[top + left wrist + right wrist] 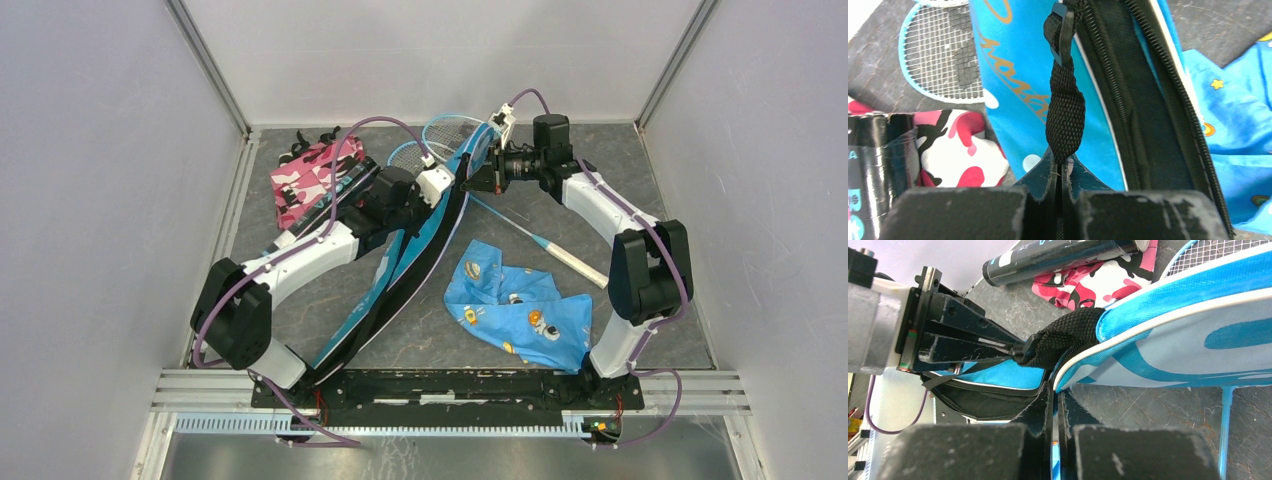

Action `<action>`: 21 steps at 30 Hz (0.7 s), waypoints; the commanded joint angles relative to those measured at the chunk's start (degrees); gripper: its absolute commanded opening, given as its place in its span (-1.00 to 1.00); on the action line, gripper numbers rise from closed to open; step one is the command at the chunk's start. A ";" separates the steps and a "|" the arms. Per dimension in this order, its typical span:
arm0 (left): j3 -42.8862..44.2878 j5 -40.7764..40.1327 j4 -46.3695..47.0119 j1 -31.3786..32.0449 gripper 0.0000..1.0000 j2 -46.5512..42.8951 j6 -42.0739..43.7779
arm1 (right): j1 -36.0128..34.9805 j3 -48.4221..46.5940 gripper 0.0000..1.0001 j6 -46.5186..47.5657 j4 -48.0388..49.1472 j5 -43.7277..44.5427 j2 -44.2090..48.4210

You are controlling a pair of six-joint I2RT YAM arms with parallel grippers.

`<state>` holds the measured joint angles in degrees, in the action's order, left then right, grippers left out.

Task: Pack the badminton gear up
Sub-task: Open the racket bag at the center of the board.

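While cover (410, 255) lay slanted from near edge toward far middle of counter (640, 170), left hand (1063, 172) was pressed together on its black strap (1065, 107). Right hand (1054, 400) pinched cover's piped rim beside strap. Racket head (943, 55) showed at cover's far end. Racket handle (575, 262) lay right of cover, just beyond cloth (520, 310). Tube (1058, 252) rested against camouflage bag (305, 180) toward far-left corner.

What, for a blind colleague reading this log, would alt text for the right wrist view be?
The right gripper pinches the edge of the blue cover, while the left gripper, reaching in from the left, pinches its black webbing strap. Behind, a black tube lies on a pink camouflage bag beside a racquet head.
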<state>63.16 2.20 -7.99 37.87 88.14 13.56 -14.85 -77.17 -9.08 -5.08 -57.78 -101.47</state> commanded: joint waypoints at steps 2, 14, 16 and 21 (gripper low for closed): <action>1.07 7.05 2.65 -0.25 -0.97 -2.35 -2.61 | 0.27 -2.38 -1.00 4.56 -3.46 -0.58 -0.35; 2.67 9.15 0.11 -0.95 -0.88 -4.23 -1.89 | 2.45 -6.38 -1.00 14.09 -13.85 0.61 -0.68; 2.76 17.44 -2.35 -0.91 -0.89 -5.44 0.48 | 2.80 -6.68 -1.00 14.27 -14.23 1.70 -0.70; 2.52 30.36 -2.91 -0.95 -0.97 -8.01 -1.23 | 2.94 -6.18 -1.00 12.34 -12.82 2.14 -1.43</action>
<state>63.26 19.62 -10.55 36.86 84.07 11.25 -12.19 -81.49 2.70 -18.26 -56.66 -101.97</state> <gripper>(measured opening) 0.046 0.012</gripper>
